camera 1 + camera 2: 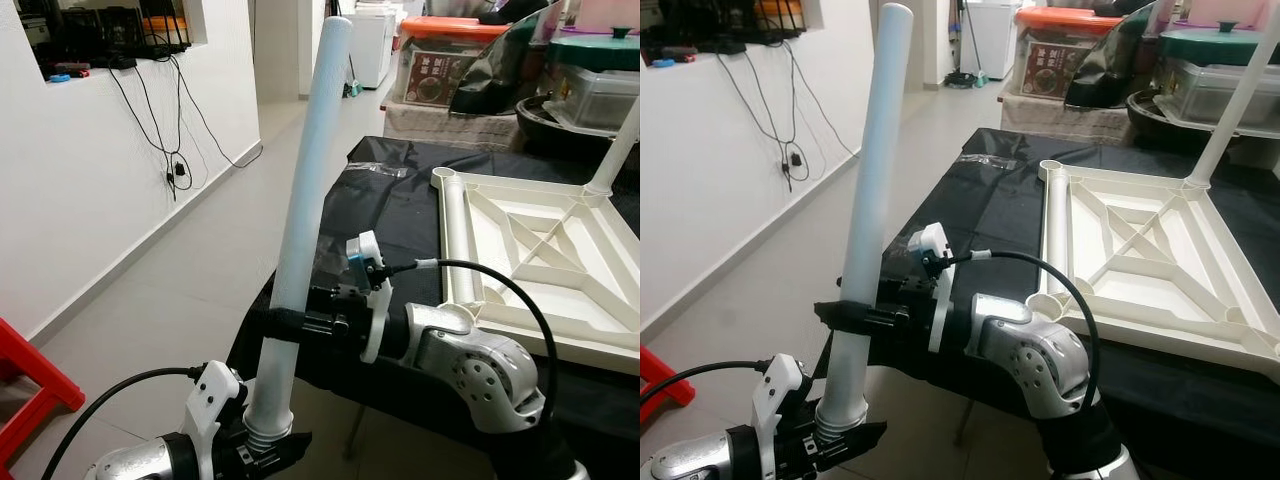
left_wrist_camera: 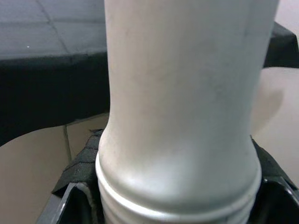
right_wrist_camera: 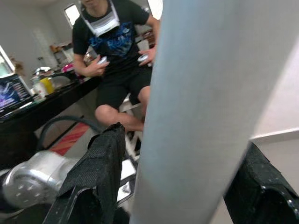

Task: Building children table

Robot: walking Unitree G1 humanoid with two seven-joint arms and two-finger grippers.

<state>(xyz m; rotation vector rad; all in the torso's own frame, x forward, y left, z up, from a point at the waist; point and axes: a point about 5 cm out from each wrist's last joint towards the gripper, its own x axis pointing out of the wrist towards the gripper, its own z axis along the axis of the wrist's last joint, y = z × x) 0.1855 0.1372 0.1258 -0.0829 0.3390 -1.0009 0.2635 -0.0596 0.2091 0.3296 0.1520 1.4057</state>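
You see the white table top (image 1: 1140,270) lying upside down on the black table (image 1: 990,200), with one leg (image 1: 1230,110) already standing in its far corner; the long white table leg (image 1: 300,210) stands almost upright in front of you, beside the black table. Your right gripper (image 1: 285,322) is loosely around its lower part; your left gripper (image 1: 265,445) squeezes its ridged bottom end. A person (image 3: 114,51) sits behind.

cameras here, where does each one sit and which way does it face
Left eye view: on the head, looking down at the long white plastic table leg, both grippers on it, upturned white tabletop beyond.
Right eye view: same scene, shifted sideways.
Left wrist view: along the left gripper, at the leg's ribbed end.
Right wrist view: along the right gripper, past the leg to a seated person.
All four share the leg.
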